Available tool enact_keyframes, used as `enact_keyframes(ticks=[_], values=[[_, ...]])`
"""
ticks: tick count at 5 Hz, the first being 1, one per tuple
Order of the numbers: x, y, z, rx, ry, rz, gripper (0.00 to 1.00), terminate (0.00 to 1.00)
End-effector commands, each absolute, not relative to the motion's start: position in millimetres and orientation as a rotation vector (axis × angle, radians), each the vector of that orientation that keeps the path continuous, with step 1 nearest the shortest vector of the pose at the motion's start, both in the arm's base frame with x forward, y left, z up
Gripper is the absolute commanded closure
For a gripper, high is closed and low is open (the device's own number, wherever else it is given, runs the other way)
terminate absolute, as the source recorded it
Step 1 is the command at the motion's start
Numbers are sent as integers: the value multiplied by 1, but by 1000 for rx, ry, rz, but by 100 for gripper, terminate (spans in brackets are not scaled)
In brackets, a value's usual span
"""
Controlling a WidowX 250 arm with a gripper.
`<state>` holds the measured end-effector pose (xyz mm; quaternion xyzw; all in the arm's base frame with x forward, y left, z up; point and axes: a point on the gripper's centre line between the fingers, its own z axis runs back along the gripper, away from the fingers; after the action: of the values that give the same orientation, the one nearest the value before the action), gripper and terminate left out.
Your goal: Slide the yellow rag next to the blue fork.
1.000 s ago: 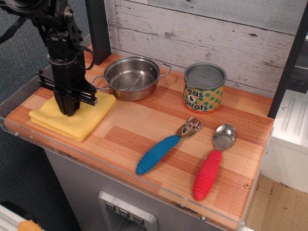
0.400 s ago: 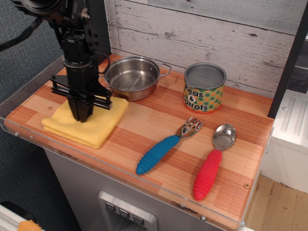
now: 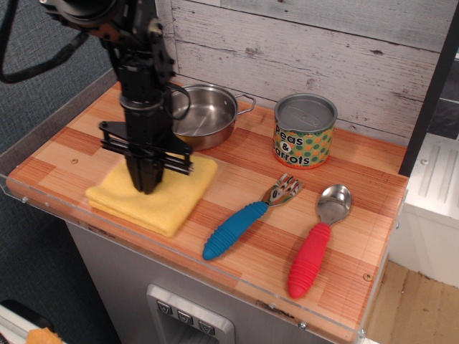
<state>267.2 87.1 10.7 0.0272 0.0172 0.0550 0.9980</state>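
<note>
Since the earlier pictures the yellow rag (image 3: pixel 154 191) has travelled along the front edge of the wooden counter (image 3: pixel 237 161), away from the left end and toward the middle, and the gripper (image 3: pixel 148 188) has come with it. The rag now lies near the front edge, just left of the counter's centre, its right side close to the blue fork (image 3: pixel 244 218) but not touching it; a strip of bare wood shows between them.

The rag is a soft, fuzzy cloth folded into a rough square, with the stacked layers visible along its front and left sides. It sits square to the counter, so its front side runs along the front edge. Its back side reaches close to the steel pan (image 3: pixel 203 115), which stands toward the back edge.

The black gripper points straight down, and its tip presses on the middle of the rag. The fingers are drawn together into one narrow point, clenched rather than spread, with no fold of cloth seen between them.

The fork lies at a slant near the front edge, its ribbed blue handle toward the front and its metal tines pointing back and to the right. A red-handled spoon (image 3: pixel 318 240) lies to its right, and a tin can (image 3: pixel 305 131) stands behind them.
</note>
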Motion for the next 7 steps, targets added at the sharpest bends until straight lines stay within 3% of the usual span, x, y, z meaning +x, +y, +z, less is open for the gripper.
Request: enact_keyframes(ticks=[1, 5, 6, 7], values=[[276, 68, 32, 33, -30, 115, 100, 0], [279, 61, 38, 34, -30, 123, 100, 0], [280, 65, 50, 58, -41, 124, 0, 0], [281, 66, 62, 51, -68, 130, 0, 0]])
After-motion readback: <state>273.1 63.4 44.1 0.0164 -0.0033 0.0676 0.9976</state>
